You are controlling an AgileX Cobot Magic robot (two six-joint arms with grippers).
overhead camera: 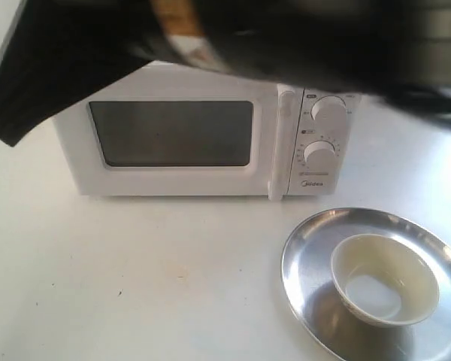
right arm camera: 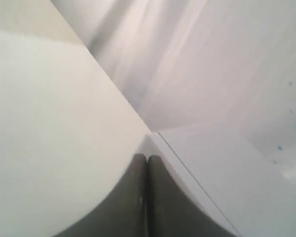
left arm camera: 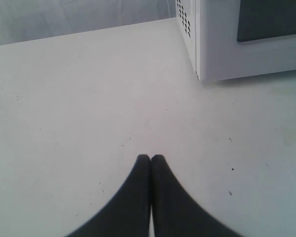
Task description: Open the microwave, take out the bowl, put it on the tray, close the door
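Exterior: high front view, facing microwave (overhead camera: 173, 143) at frame centre, tray (overhead camera: 308, 263) lower right | Left wrist: low over table (left arm camera: 64, 98), near microwave corner, shared with exterior | Right wrist: very close, blurred white surfaces

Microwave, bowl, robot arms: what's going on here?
Nothing is being held right now. The microwave has its door shut, and the bowl sits on the tray on the table in front of it. The left gripper is closed and empty over the table beside the microwave. The right gripper is closed against blurred white surfaces.
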